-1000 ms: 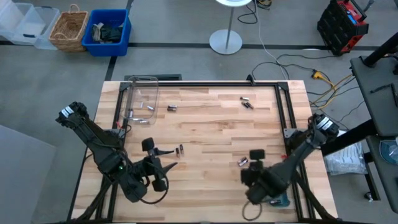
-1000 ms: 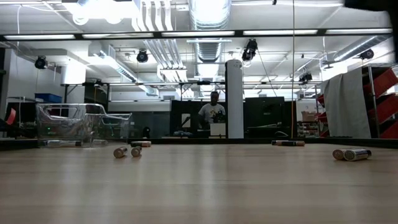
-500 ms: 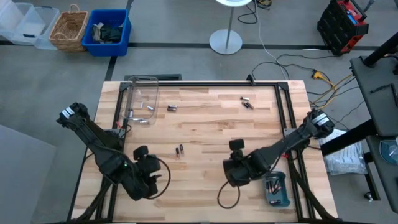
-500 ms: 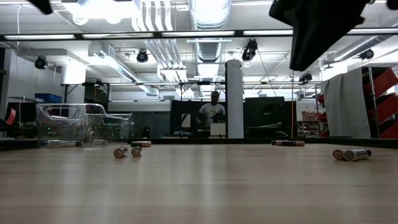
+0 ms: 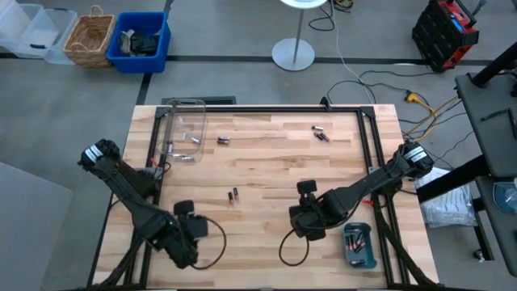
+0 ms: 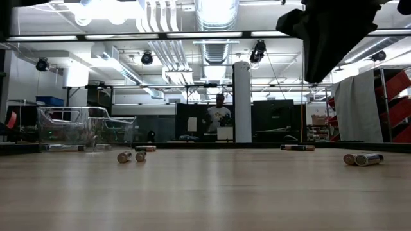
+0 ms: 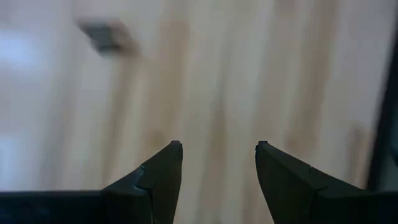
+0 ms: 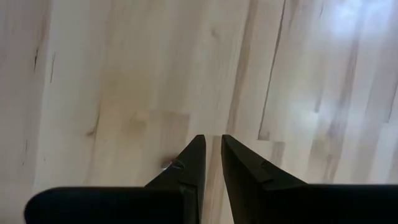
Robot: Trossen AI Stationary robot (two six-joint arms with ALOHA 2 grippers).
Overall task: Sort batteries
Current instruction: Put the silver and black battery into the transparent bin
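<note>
Several batteries lie on the wooden table: a pair (image 5: pixel 234 195) near the middle, one (image 5: pixel 224 140) farther back, a pair (image 5: pixel 321 132) at the far right. Another pair (image 6: pixel 361 158) rests on its side at the near right, below my right gripper (image 5: pixel 305 213). That gripper (image 8: pixel 212 140) is shut and hangs well above the table (image 6: pixel 331 38), holding nothing. My left gripper (image 5: pixel 192 229) is open (image 7: pixel 219 146) over bare wood at the near left. The clear plastic box (image 5: pixel 182 133) holds a few batteries, and the teal tray (image 5: pixel 358 245) holds several.
Black rails frame the table's far, left and right sides (image 5: pixel 266 107). The clear box stands at the far left corner and the teal tray at the near right edge. Bare wood lies between the two arms around the middle pair of batteries.
My right gripper has moved from above the teal tray toward the table's left and now hangs over the near-right batteries. My left gripper has drawn back from the middle pair toward the table's near left corner. No battery has moved.
</note>
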